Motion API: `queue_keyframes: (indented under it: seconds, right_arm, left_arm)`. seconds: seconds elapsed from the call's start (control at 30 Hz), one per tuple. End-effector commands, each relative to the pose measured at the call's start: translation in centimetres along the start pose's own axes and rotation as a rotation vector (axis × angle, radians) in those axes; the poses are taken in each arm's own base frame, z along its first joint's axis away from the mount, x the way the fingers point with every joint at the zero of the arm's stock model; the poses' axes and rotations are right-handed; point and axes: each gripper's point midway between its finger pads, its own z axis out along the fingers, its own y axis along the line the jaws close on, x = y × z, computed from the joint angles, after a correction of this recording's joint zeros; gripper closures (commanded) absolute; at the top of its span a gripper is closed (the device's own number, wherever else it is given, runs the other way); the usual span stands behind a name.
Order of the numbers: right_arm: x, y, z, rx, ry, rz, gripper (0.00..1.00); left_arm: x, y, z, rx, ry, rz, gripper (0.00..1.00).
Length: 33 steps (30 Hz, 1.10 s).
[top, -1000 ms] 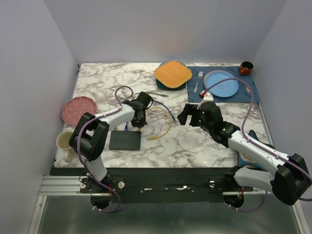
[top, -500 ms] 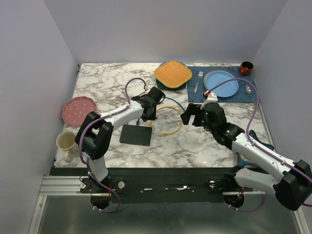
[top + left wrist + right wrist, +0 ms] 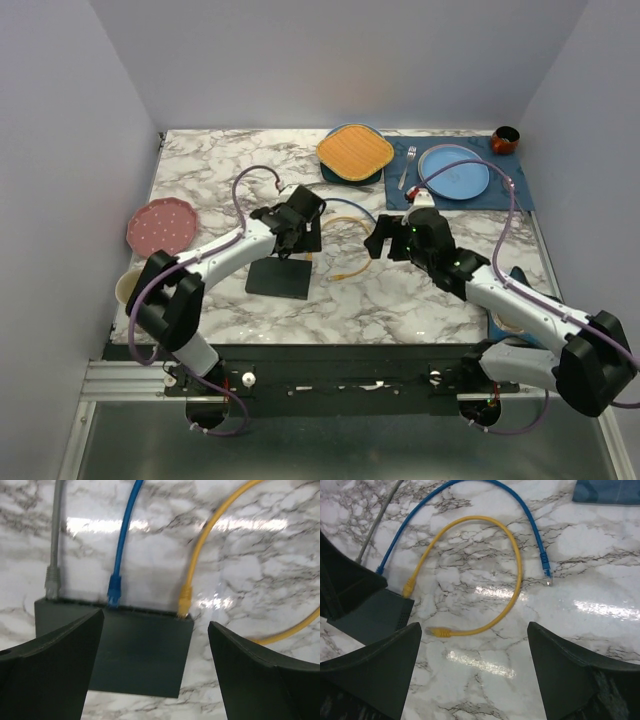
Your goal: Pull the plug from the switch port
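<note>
Marble table (image 3: 200, 170) carrying everything. Pink scalloped plate (image 3: 160, 226) sitting near left edge. Cream mug (image 3: 130, 288) standing just nearer, at front-left corner. Orange square plate (image 3: 354, 151) resting on dark teal piece (image 3: 335, 176) at far centre, kind unclear. Blue placemat (image 3: 500, 196) lying at far right, holding round blue plate (image 3: 455, 172). Fork (image 3: 407, 166) lying on placemat just left of plate, spoon (image 3: 509, 184) lying just right of it. Red-brown cup (image 3: 506, 139) standing at placemat's far right corner.
</note>
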Motion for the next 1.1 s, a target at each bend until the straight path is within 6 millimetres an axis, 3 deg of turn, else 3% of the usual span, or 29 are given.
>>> queue_keyframes:
  seconds: [0.0, 0.07, 0.1, 0.17, 0.3, 0.33, 0.37, 0.4, 0.43, 0.57, 0.6, 0.73, 0.83, 1.07]
  right_arm:
    - [-0.6, 3.5, 1.7, -0.142, 0.027, 0.004, 0.1]
    - [-0.2, 4.6, 2.5, -0.181, 0.063, 0.008, 0.16]
    - [-0.2, 5.1, 3.5, -0.186, 0.085, 0.009, 0.18]
    - [-0.3, 6.5, 4.1, -0.237, 0.101, 0.005, 0.26]
    - [0.7, 9.2, 6.2, -0.32, 0.17, -0.004, 0.4]
    - [2.2, 10.0, 7.1, -0.339, 0.218, -0.012, 0.48]
    - [1.7, 11.0, 7.5, -0.365, 0.219, -0.014, 0.53]
    - [1.9, 11.8, 7.8, -0.389, 0.235, -0.019, 0.58]
    - [2.8, 12.8, 8.0, -0.421, 0.267, -0.026, 0.67]
    - [4.8, 14.4, 10.0, -0.437, 0.328, -0.048, 0.75]
    - [4.5, 15.1, 10.3, -0.448, 0.326, -0.054, 0.78]
    - [6.2, 15.3, 12.0, -0.431, 0.398, -0.059, 0.88]
    - [7.0, 15.4, 13.1, -0.422, 0.425, -0.07, 0.89]
    - [9.7, 14.1, 14.6, -0.368, 0.5, -0.097, 0.93]
  left_arm:
    - [2.1, 2.2, -3.5, 0.041, -0.045, -0.204, 0.01]
    - [2.3, 2.8, -5.5, 0.09, -0.091, -0.3, 0.06]
    - [3.6, 4.2, -5.5, 0.058, -0.088, -0.313, 0.06]
    - [3.6, 5.2, -7.3, 0.077, -0.132, -0.373, 0.01]
    - [6.2, 6.8, -7.5, 0.058, -0.095, -0.384, 0.01]
    - [6.9, 6.8, -7.2, 0.058, -0.077, -0.388, 0.01]
    - [7.6, 7.0, -6.8, 0.051, -0.055, -0.399, 0.02]
    - [8.6, 6.9, -6.1, 0.062, -0.035, -0.398, 0.08]
    - [9.0, 6.6, -5.9, 0.078, -0.022, -0.399, 0.33]
    - [9.8, 6.9, -5.7, 0.079, -0.006, -0.42, 0.55]
    - [10.0, 7.0, -5.6, 0.074, -0.002, -0.421, 0.6]
    - [10.6, 7.6, -5.0, 0.05, 0.02, -0.432, 0.92]
    - [11.5, 7.7, -4.0, 0.044, 0.073, -0.431, 1.0]
    - [12.8, 8.0, -1.8, 0.008, 0.169, -0.433, 1.0]
